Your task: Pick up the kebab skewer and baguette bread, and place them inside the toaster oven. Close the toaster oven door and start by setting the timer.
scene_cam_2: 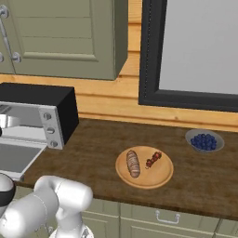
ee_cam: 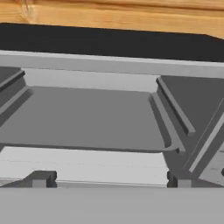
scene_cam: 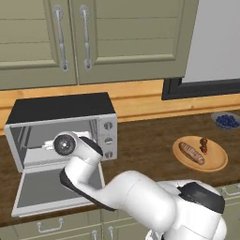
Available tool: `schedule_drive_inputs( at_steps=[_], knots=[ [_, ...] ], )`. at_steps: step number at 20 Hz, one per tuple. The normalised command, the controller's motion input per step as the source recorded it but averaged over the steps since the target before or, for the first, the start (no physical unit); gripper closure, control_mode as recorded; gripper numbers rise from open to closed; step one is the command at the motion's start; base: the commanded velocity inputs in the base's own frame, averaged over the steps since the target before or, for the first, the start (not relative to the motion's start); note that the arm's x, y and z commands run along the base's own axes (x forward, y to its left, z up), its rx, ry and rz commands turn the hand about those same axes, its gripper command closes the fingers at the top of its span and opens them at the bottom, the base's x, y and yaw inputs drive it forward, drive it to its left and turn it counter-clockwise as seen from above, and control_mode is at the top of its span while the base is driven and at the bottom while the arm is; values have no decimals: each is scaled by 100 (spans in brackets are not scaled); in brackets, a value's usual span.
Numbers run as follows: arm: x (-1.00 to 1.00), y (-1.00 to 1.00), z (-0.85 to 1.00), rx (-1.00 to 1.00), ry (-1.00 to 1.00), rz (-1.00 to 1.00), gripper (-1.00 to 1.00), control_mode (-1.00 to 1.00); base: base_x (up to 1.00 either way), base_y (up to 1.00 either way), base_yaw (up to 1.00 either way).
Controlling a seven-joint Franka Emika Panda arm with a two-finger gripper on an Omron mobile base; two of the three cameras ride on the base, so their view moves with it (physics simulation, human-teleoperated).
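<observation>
Bread, the baguette bread, looks light and crushable, best pinched gently mid-length, the kebab skewer by its chunks; gripper jaws spread wide, empty.

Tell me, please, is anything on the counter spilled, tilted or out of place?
Nothing stands out. The baguette bread and kebab skewer lie side by side on the wooden plate, blueberries stay in their bowl, and the toaster oven sits square with its door dropped open.

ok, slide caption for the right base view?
Baguette bread and kebab skewer on wooden plate; toaster oven open.
</observation>
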Motion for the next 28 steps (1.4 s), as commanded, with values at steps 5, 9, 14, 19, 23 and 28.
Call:
schedule_drive_inputs(
  at_steps=[5,9,14,19,23,28],
  knots=[
    [31,-15,0,8,-3,-8,-100,-100,0,0,0],
    [35,0,0,1,0,0,-100,-100,0,0,0],
    [36,0,0,0,1,0,-100,-100,0,0,0],
    [8,0,-27,0,3,0,-100,-100,0,0,0],
    [0,0,-35,0,3,0,-100,-100,0,0,0],
    [18,0,-2,0,0,0,-100,-100,0,0,0]
  ],
)
